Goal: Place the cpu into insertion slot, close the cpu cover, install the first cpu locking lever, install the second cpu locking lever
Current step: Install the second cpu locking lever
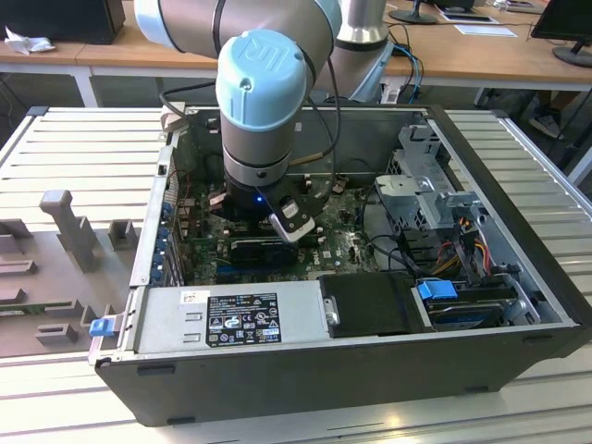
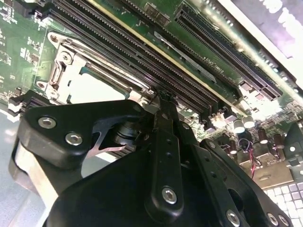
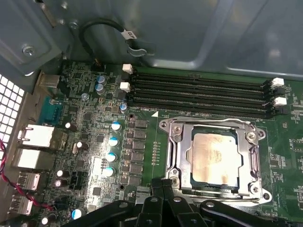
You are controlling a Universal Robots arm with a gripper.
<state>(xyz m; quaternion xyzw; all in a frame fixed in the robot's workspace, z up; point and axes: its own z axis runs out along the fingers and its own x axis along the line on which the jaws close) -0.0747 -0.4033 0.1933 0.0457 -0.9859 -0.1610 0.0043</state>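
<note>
An open black computer case (image 1: 305, 388) lay on a ribbed metal table (image 1: 83, 148). Inside it sat a green circuit board (image 3: 113, 142) with long black memory slots (image 3: 199, 92) ending in white clips (image 3: 125, 86), and a row of small blue-topped capacitors (image 3: 112, 149). A black cable (image 3: 102, 28) looped along the case wall. In the exterior view, a labelled grey power supply (image 1: 231, 319) ran along the near edge, with grey moulded fixtures (image 1: 69, 227) on the exterior view's left and wooden desks (image 1: 481, 51) behind.

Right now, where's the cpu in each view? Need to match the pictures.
Exterior view: I can't make it out; the arm stands over that part of the board.
First wrist view: the cpu lies in the socket, framed by the cpu cover, beside the memory slots.
Second wrist view: the cpu again lies beside those slots, just beyond the gripper.
</note>
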